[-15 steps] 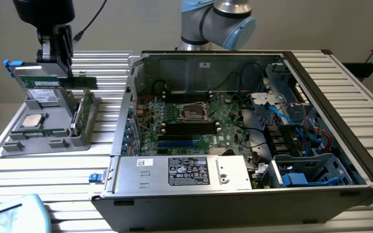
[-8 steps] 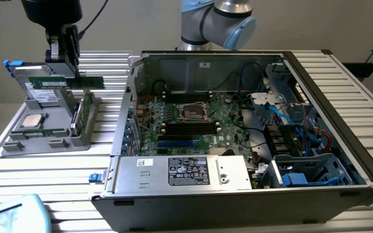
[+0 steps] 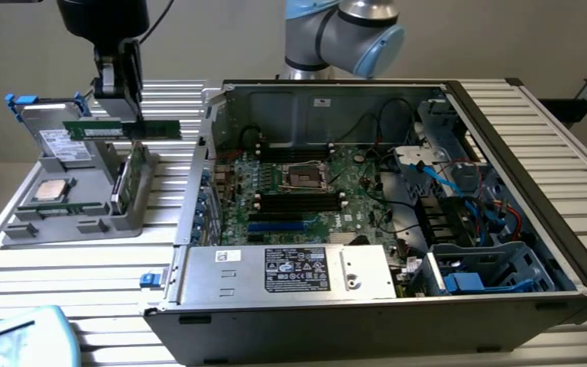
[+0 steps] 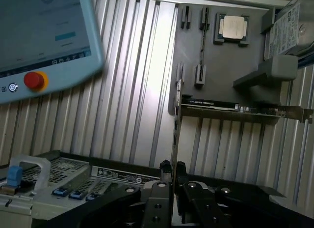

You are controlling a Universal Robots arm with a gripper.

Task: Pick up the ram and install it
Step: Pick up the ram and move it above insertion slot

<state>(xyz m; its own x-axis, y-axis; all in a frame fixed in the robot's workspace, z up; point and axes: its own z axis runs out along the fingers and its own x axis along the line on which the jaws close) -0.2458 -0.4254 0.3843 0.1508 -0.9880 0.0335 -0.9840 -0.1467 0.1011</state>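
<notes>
In the exterior view, the black 2-fingered gripper (image 3: 131, 121) hung above the grey plastic parts tray (image 3: 30, 229), which stood near the ribbed metal bench's (image 3: 59, 279) edge at the exterior view's left; its jaws were clamped about mid-length on the ram (image 3: 120, 128), a long, thin green circuit-board stick that appeared lifted clear of the tray; the stick's long axis ran level, from the exterior view's left to its right; the open black-and-silver computer case (image 3: 569, 229) stood just beside the tray, toward the exterior view's right; its long black motherboard slots (image 3: 299, 200) seemed to run roughly parallel to the stick, lower and well apart from it.

In the wrist view, the gripper (image 4: 171, 169) pinched the ram (image 4: 175, 125) edge-on, so it showed as 1 thin strip running out from between the fingers; beyond it lay the tray (image 4: 211, 66) with a square silver CPU chip (image 4: 233, 29), on the bench (image 4: 127, 100).
</notes>
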